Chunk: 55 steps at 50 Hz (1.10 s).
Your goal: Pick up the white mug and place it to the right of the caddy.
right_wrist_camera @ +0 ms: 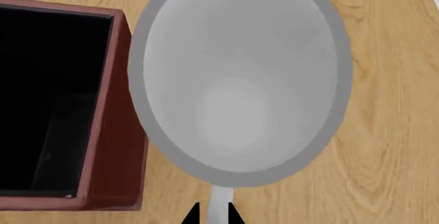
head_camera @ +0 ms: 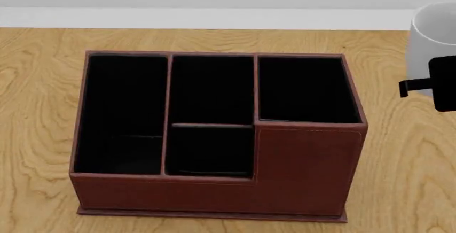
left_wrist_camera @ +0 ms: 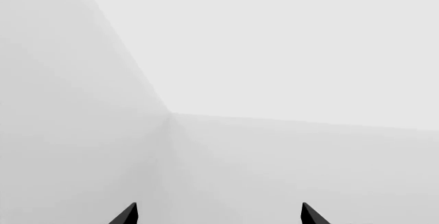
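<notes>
Right gripper clamped on the handle of the plain glossy white ceramic mug, both dark fingertips pinching a pale strip at the near rim in the right wrist view, with the open mouth and pale inner floor filling most of that picture. Just beside it, the far-right black-lined compartment and side wall of the large reddish-brown leather-look caddy, with only a narrow strip of the light wood-grain tabletop showing between the two; touching or not, impossible to say from above. Seen from the head camera, mug cut off at the picture's right edge, beyond the caddy and toward its back corner, dark parts of the gripper across its lower side. Base hidden, so resting on the tabletop or hanging a little above it cannot be told. Left gripper spread apart, two black tips with a wide gap and nothing between them, facing only blank pale grey walls, well out of the work. By judgement, most of the task done: mug grasped and already carried to the correct side of the caddy. Left to do, probably: lower it until it stands upright on the wood if not already there, let go of the handle, pull clear without nudging mug or caddy. Main risk: tipping on release, or a scrape against the caddy's wall given the small gap.
</notes>
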{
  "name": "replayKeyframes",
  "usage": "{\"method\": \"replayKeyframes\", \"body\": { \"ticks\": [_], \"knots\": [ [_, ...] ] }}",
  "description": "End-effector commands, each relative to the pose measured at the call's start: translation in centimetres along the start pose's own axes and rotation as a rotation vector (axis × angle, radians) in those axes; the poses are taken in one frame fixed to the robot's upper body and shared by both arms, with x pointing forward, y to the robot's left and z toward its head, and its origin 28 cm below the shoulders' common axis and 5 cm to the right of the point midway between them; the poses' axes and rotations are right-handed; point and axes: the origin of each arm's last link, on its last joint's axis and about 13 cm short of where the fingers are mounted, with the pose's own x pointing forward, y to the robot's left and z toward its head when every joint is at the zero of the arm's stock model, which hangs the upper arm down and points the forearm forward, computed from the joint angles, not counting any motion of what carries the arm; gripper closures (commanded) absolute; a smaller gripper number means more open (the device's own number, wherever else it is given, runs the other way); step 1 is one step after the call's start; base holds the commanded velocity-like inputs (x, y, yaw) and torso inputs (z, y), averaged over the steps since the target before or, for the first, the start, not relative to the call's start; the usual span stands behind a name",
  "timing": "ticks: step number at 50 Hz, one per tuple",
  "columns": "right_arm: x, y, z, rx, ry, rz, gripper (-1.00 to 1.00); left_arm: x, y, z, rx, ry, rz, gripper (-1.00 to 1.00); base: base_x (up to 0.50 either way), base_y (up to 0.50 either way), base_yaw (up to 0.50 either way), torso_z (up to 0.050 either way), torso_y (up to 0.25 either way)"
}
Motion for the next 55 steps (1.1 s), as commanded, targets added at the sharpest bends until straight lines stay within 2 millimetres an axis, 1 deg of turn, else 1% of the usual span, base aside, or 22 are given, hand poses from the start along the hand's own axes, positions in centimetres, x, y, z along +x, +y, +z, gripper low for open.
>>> {"method": "replayKeyframes", "body": {
  "ticks": [1, 9, 21, 28, 38, 40, 45, 51, 55],
  "knots": [
    [2.3, 0.4, -1.6, 0.044, 0.015, 0.024, 1.0, 0.0, 0.1, 0.1, 0.012, 0.003, 0.002, -1.0, 0.0, 0.0, 0.0, 0.0, 0.01],
    [3.6, 0.3, -3.0, 0.076, 0.029, 0.033, 1.0, 0.1, 0.0, 0.0, 0.018, 0.006, -0.001, -1.0, 0.0, 0.0, 0.0, 0.0, 0.0],
    [4.9, -0.3, -4.6, 0.113, 0.043, 0.008, 1.0, 0.2, -0.4, -0.2, 0.021, 0.01, -0.01, -1.0, 0.0, 0.0, 0.0, 0.0, 0.001],
    [5.6, -0.3, -5.4, 0.126, 0.043, -0.006, 1.0, 0.3, -0.5, 0.1, 0.027, 0.007, -0.015, -1.0, 0.0, 0.0, 0.0, 0.0, 0.0],
    [7.1, 0.2, -6.6, 0.124, 0.057, -0.007, 1.0, 0.3, -0.7, 0.3, 0.039, 0.007, -0.02, -1.0, 0.0, 0.0, 0.0, 0.0, 0.0],
    [7.2, 0.1, -6.8, 0.118, 0.054, 0.017, 1.0, 0.3, -0.8, 0.3, 0.041, 0.007, -0.021, -1.0, 0.0, 0.0, 0.0, 0.0, 0.0],
    [7.5, -0.1, -7.3, 0.131, 0.062, -0.001, 1.0, 0.4, -1.0, 0.1, 0.039, 0.012, -0.028, -1.0, 0.0, 0.0, 0.0, 0.0, 0.002],
    [8.4, 0.4, -8.1, 0.129, 0.072, 0.011, 1.0, 0.6, -1.2, 0.0, 0.035, 0.012, -0.034, -1.0, 0.0, 0.0, 0.0, 0.0, 0.0],
    [9.3, 1.2, -8.8, 0.128, 0.085, 0.022, 1.0, 0.6, -1.2, 0.1, 0.041, 0.011, -0.035, -1.0, 0.0, 0.0, 0.0, 0.0, 0.0]
  ]
}}
